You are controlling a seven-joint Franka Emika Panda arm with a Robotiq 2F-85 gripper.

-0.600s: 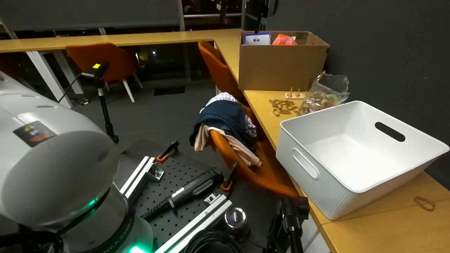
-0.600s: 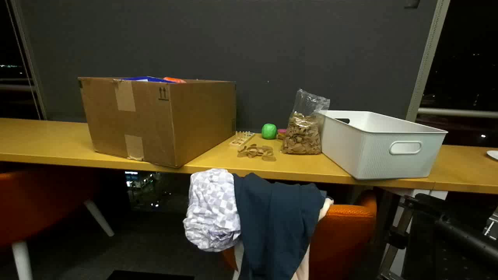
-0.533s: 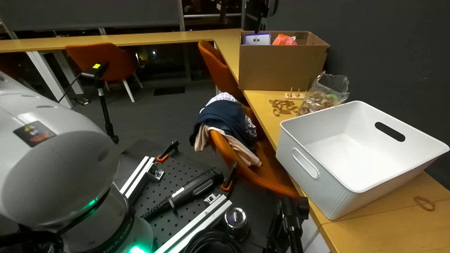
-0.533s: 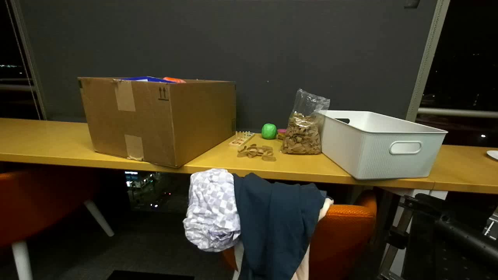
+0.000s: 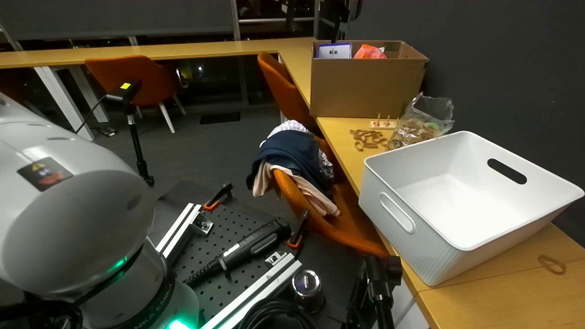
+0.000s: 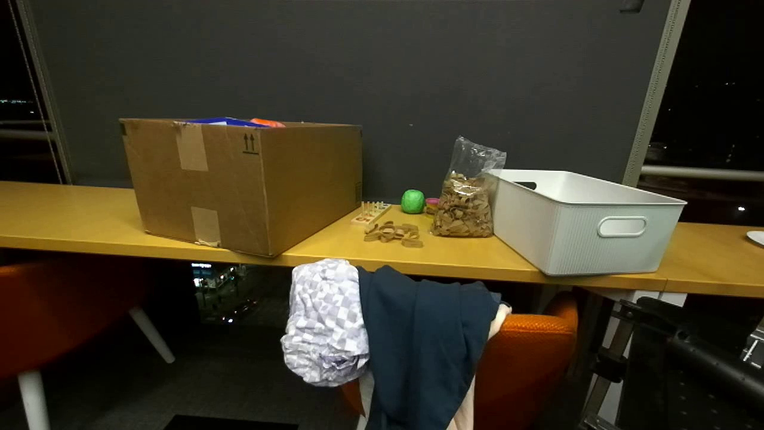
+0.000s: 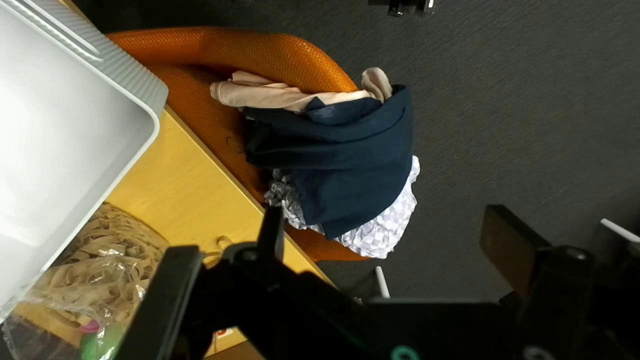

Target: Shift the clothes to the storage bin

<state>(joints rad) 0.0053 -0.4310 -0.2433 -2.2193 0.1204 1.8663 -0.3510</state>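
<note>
Pretty much everything sits where it did a moment ago in both exterior views, glossy white arm (image 5: 77, 151) included; only some tiny lights (image 6: 228, 321) in the dark under the tabletop (image 6: 462, 252) look shifted. Claw (image 7: 377, 235) has its fingers (image 7: 505, 245) spread wide in the wrist view and isn't gripping anything.

Clothes (image 5: 292, 148) are still draped over the back of an orange chair (image 6: 525, 358) with a nubby woven cover. Seen in an exterior view, there's a crumpled white-and-grey checked cloth (image 6: 325, 322) on the left, then a smooth navy cloth (image 6: 427, 340), with a soft peach cloth (image 7: 270, 94) peeking out from under the navy.

Storage bin (image 5: 425, 249) is up on the tabletop: white, finely ribbed outside, rounded corners, oblong handles. Just left of it in an exterior view stands a crinkly clear bag (image 6: 465, 209) stuffed with flat tan bands, then a little heap of loose loops (image 6: 394, 233), and farther left a boxy brown carton (image 6: 203, 185) with tape strips.
</note>
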